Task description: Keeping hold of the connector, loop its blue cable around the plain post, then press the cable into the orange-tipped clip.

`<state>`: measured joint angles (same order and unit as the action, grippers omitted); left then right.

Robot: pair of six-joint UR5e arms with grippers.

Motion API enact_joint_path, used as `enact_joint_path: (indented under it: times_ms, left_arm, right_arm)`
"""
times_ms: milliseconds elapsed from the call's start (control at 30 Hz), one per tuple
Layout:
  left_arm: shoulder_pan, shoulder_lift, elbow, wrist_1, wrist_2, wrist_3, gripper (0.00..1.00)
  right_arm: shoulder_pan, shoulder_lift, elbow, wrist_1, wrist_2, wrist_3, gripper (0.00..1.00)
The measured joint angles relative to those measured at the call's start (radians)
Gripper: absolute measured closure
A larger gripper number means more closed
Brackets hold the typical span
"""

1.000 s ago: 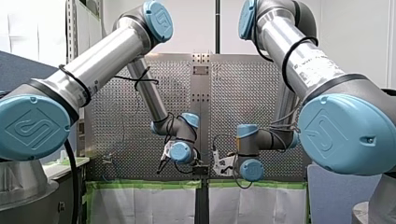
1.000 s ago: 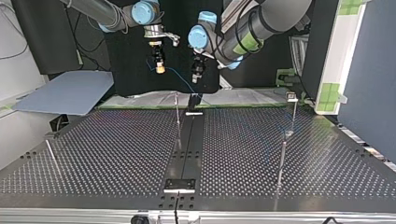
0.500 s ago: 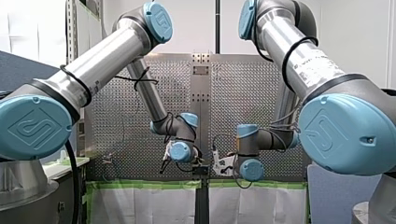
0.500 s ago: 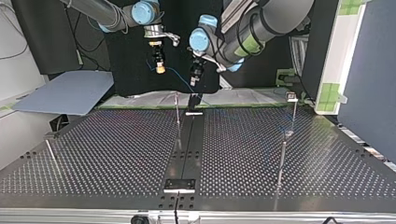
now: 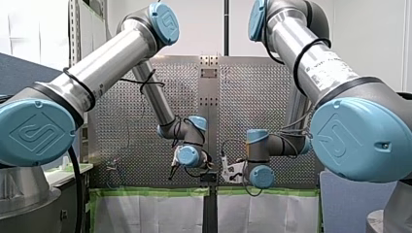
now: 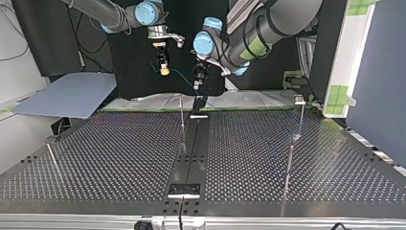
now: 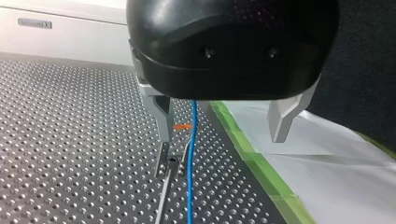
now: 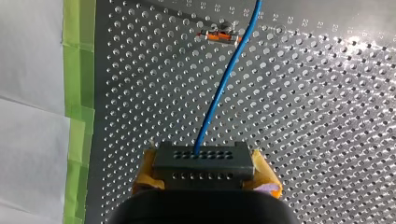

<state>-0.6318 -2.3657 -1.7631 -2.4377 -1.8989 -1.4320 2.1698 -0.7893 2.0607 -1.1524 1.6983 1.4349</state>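
The right gripper (image 8: 204, 168), with its yellow pads (image 8: 145, 179), is closed firmly on the dark grey rectangular connector (image 8: 203, 161), which has rows of small holes on its face. So the condition of holding the connector is fulfilled at this moment. The thin blue cable (image 8: 224, 84) comes out of the middle of the connector and runs above the perforated metal table (image 8: 317, 107). It passes just beside the small orange-tipped clip (image 8: 218, 36); whether it touches the clip cannot be told, but it is not pressed into it. The left gripper (image 7: 222, 137), black with two metal fingers (image 7: 282, 119), is wide open and has hold of nothing. The cable only passes between the fingers, close to one of them, without being clamped. In the top view both grippers hang near each other above the far edge of the table, and the cable slopes down from the right one toward the left one. A thin metal post (image 6: 182, 115), probably the one with the orange-tipped clip, stands just in front of them, and no turn of the cable around it is visible. By this judgement the task is in its early part: the loop around the post and the pressing into the clip both remain to be done.
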Motion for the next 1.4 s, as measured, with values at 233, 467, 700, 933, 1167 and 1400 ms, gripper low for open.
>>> enact_joint_path:
  times_ms: [233, 467, 700, 933, 1167, 1400]
  left_arm:
    - [0.011, 0.001, 0.016, -0.056, -0.049, -0.001, 0.0]
    - [0.033, 0.001, 0.058, -0.125, -0.118, -0.056, 0.0]
    - [0.04, 0.004, 0.094, -0.198, -0.175, -0.128, 0.0]
    - [0.035, 0.046, 0.114, -0.264, -0.132, -0.162, 0.0]
    - [0.029, 0.121, 0.13, -0.339, -0.083, -0.125, 0.0]
    - [0.023, 0.16, 0.169, -0.41, -0.08, -0.09, 0.0]
  right_arm:
    - [0.0, 0.0, 0.0, 0.002, -0.001, 0.001, 1.0]
    - [0.0, 0.0, 0.0, 0.001, -0.002, 0.001, 1.0]
    - [0.0, 0.0, 0.0, 0.0, -0.002, 0.001, 1.0]
    - [0.0, 0.0, 0.0, -0.003, -0.002, 0.001, 1.0]
    - [0.0, 0.0, 0.0, -0.004, -0.002, 0.001, 1.0]
    - [0.0, 0.0, 0.0, -0.001, -0.002, 0.001, 1.0]
